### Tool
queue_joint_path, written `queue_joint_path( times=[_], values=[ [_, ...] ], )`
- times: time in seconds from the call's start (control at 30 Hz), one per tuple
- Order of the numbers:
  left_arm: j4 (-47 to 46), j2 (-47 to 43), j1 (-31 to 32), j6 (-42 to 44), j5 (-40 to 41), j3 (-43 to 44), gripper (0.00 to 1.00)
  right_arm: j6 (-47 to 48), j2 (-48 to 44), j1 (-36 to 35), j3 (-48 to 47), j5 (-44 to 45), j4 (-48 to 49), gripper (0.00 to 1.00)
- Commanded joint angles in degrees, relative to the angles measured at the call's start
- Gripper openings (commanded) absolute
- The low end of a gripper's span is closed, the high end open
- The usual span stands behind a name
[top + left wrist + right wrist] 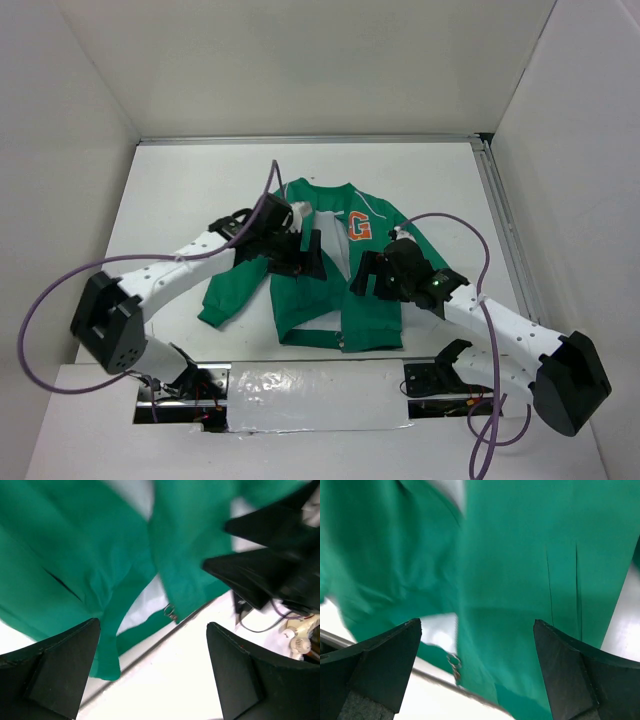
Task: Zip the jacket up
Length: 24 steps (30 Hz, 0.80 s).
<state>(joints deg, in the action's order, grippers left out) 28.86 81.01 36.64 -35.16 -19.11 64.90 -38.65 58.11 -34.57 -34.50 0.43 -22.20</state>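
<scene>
The jacket (300, 310) lies flat in the middle of the table (180, 190), collar at 12 o'clock, hem at 6 o'clock. Its front is unzipped, showing a strip of white lining. The left gripper (305, 262) sits over the panel at 9 o'clock of the opening, the right gripper (365, 278) at 3 o'clock. Both pairs of 2 fingers stand wide apart, holding nothing. A small metal zipper pull (171, 612) lies at the hem edge. In the blurred wrist views, neither gripper seems to touch the fabric.
</scene>
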Motion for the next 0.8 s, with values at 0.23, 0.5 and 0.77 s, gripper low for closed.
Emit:
queue_joint_path(
  times=[0.23,0.5,0.77],
  values=[
    [-2.9,14.5,-0.3,-5.8,0.0,-4.3,0.99,-11.8,10.1,-11.0,-1.8,14.9,-5.0,0.81],
    [-2.5,19.0,-5.4,-4.0,3.9,-5.6,0.99,-13.1,20.3,-5.2,-10.2,24.2,-10.4,0.13],
    [-7.3,16.4,-16.9,-0.5,-1.9,-11.7,0.93,-2.1,21.9,8.2,-15.7,23.7,-10.6,0.05]
  ],
)
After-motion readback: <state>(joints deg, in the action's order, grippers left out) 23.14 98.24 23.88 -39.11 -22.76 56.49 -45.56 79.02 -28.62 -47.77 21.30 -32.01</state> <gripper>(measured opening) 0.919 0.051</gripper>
